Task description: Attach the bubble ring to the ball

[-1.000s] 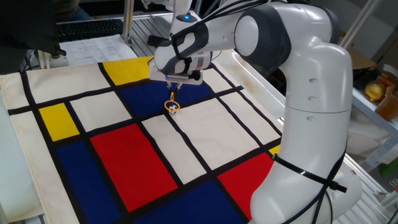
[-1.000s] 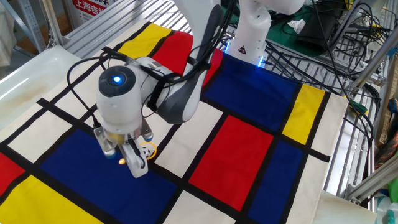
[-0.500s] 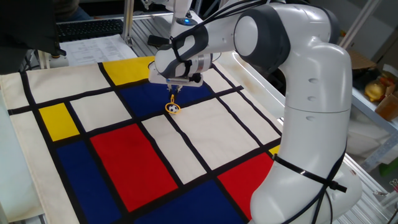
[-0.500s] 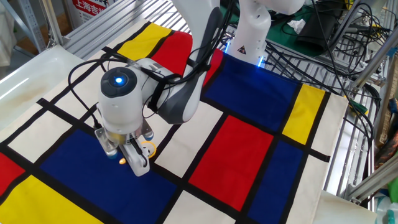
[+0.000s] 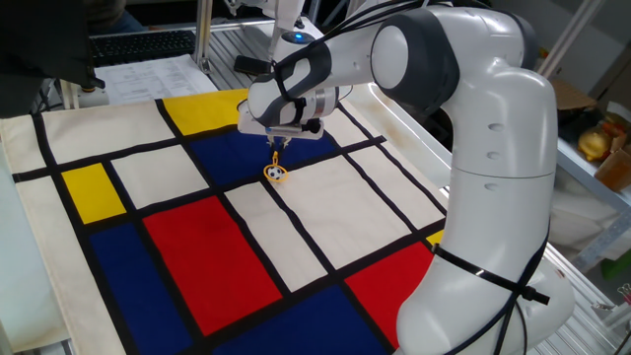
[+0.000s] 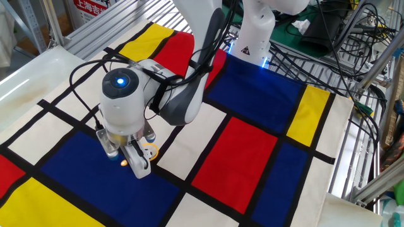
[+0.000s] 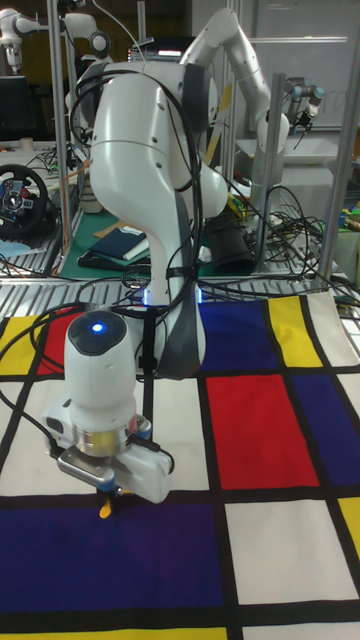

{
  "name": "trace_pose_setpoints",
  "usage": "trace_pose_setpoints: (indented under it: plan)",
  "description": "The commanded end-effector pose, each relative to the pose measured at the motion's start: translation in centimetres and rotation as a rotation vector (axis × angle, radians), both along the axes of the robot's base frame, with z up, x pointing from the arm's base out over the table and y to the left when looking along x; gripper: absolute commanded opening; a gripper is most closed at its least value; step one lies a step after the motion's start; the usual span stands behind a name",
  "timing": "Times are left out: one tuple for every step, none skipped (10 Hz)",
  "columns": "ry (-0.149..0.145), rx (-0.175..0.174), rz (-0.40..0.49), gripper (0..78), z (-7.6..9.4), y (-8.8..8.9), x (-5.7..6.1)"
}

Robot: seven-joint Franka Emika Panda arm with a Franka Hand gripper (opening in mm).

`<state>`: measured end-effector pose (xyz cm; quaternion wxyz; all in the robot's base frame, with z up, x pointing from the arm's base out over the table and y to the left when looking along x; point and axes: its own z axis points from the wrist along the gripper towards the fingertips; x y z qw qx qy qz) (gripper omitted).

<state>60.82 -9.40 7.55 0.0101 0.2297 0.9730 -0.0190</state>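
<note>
Table covering: a cloth [image 5: 246,247] printed in blocks of red, blue, yellow and white divided by black bands, spread flat and filling most of both fixed views. Gripper [image 5: 275,141]: the Franka arm's two-finger tool, pointing straight down over the junction of a blue block and a white block; in one fixed view its fingertips are drawn in narrowly about the bubble ring's handle, appearing pinched on it, though the contact itself is too small to confirm. Bubble ring [image 5: 275,169]: a thin yellow-orange loop with a short straight handle, lying nearly flat under the gripper, loop end down at the cloth. Ball [image 5: 277,175]: a tiny white ball with dark patches, seated within the loop of the bubble ring, resting on the black band between the blue block and the white block. In the other fixed view the gripper [image 6: 134,165] hides most of the ring; only a yellow-orange arc [image 6: 151,150] shows just beside the fingers, and the handle's tip on their other side. In the tall fixed view the wrist housing covers the fingers, and a small orange piece [image 7: 104,510] shows below it against the blue block. Robot arm [image 5: 473,148]: white, glossy, arched over the right side of the cloth.
</note>
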Motion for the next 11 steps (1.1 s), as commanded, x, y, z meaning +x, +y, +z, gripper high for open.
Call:
trace_pose_setpoints:
  plan:
    - [-0.006,-0.001,-0.011,1.3,0.18,-0.04,0.07]
    - [-0.006,-0.001,-0.011,77.4,0.18,-0.04,0.07]
    - [-0.006,-0.001,-0.011,77.4,0.18,-0.04,0.07]
    - [-0.006,-0.001,-0.011,77.4,0.18,-0.04,0.07]
    - [-0.006,-0.001,-0.011,77.4,0.18,-0.04,0.07]
    - [-0.006,-0.001,-0.011,77.4,0.18,-0.04,0.07]
    - [-0.006,-0.001,-0.011,77.4,0.18,-0.04,0.07]
    - [-0.006,-0.001,-0.011,77.4,0.18,-0.04,0.07]
    - [-0.006,-0.001,-0.011,77.4,0.18,-0.04,0.07]
    - [-0.006,-0.001,-0.011,77.4,0.18,-0.04,0.07]
    - [-0.006,-0.001,-0.011,77.4,0.18,-0.04,0.07]
